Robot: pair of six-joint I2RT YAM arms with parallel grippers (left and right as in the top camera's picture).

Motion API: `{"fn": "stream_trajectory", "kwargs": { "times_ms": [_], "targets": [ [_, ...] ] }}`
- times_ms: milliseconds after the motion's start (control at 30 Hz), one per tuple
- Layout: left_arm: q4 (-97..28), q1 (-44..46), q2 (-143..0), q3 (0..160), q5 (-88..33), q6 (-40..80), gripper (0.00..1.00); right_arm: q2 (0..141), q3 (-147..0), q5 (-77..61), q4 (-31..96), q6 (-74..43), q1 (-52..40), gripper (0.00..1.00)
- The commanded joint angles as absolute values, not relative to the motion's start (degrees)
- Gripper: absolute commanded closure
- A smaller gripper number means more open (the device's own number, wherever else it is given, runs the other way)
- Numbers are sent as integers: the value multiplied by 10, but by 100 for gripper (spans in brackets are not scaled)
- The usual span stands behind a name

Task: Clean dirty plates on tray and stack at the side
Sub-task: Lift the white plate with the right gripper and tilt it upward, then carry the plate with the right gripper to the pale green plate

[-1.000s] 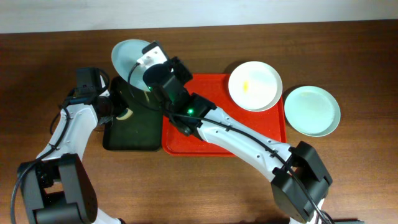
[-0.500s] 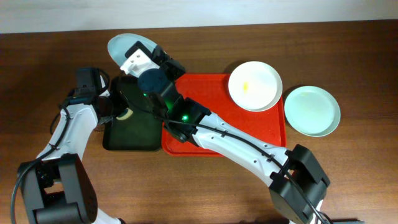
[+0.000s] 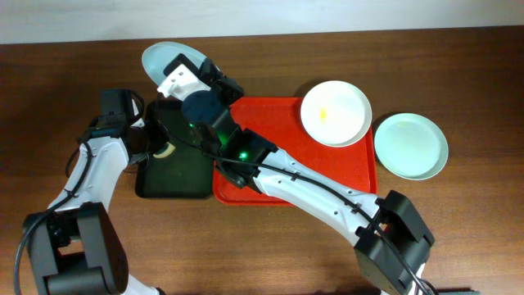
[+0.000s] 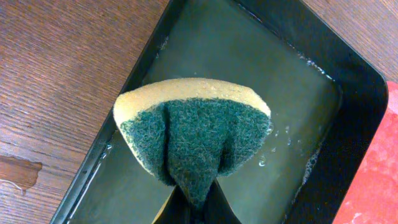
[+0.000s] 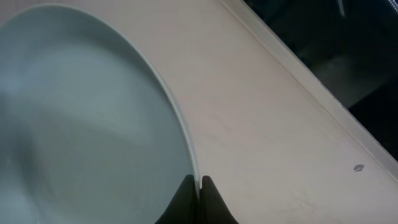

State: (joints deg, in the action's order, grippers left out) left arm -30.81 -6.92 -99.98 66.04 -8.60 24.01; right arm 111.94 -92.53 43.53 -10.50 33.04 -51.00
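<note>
Firstly, far left: left gripper [image 4: 196, 208] pinched together on a folded sponge [image 4: 193, 134], green scouring face outward, yellow foam behind. Hanging over the dark green tray [image 4: 298, 74], which holds a shallow film of water with a few bubbles. Soft and springy, probably wet; should wipe without scratching, may drip.

Next, just to the right and toward the back of the table: right gripper [image 5: 198, 190] clamped on a pale blue-green plate [image 5: 81, 124], jaws nipped across the thin rim only. From overhead, apparently tilted, held behind the dark tray and near the sponge. Judged light, rigid, smooth, and likely slick once wet. With so narrow a bite at one edge, expect a pivot or a slip under hard scrubbing. Better to press the sponge gently and close to the gripped side. Cannot tell ceramic from plastic, so treat as breakable.

Further right: red tray [image 3: 278, 123], with a white plate [image 3: 336, 112] at its back right corner, edge reaching over the tray's rim in the overhead view. Small yellow smear [image 3: 325, 114] near the middle, not yet cleaned. Shallow and low-lying; best taken by its raised rim, the one place to slip a finger under.

Rightmost: second pale blue-green plate [image 3: 411, 145], flat on the table just beside the tray; touching it or not, hard to say. Looks clean; likely the base of the stack.
</note>
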Motion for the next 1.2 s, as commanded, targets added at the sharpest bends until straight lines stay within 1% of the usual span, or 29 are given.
{"fn": "stream_trajectory", "kwargs": {
  "times_ms": [0, 200, 367, 500, 633, 733, 867, 967, 1000, 1167],
  "targets": [
    [-308, -69, -1001, 660, -92, 230, 100, 1119, -938, 446, -112, 328, -514, 96],
    [-308, -69, -1001, 660, -92, 230, 100, 1119, -938, 446, -103, 324, -514, 96],
    [-308, -69, -1001, 660, -93, 230, 100, 1119, -938, 446, -67, 241, -513, 96],
    [-308, -69, -1001, 660, -93, 230, 100, 1119, -938, 446, -7, 135, -512, 96],
    [-308, -69, -1001, 660, -93, 230, 100, 1119, -938, 443, 86, -11, -502, 96],
    [-309, -69, -1001, 660, -93, 230, 100, 1119, -938, 434, 146, -88, -485, 96],
    [-309, -69, -1001, 660, -93, 231, 100, 1117, -938, 374, 235, -200, -455, 96],
    [-309, -69, -1001, 660, -96, 231, 100, 1101, -938, 303, 314, -341, -419, 96],
    [-308, -69, -1001, 660, -100, 231, 100, 1095, -938, 269, 328, -365, -406, 96],
    [-308, -69, -1001, 660, -108, 231, 100, 1060, -938, 132, 375, -369, -339, 96]
  ]
}}
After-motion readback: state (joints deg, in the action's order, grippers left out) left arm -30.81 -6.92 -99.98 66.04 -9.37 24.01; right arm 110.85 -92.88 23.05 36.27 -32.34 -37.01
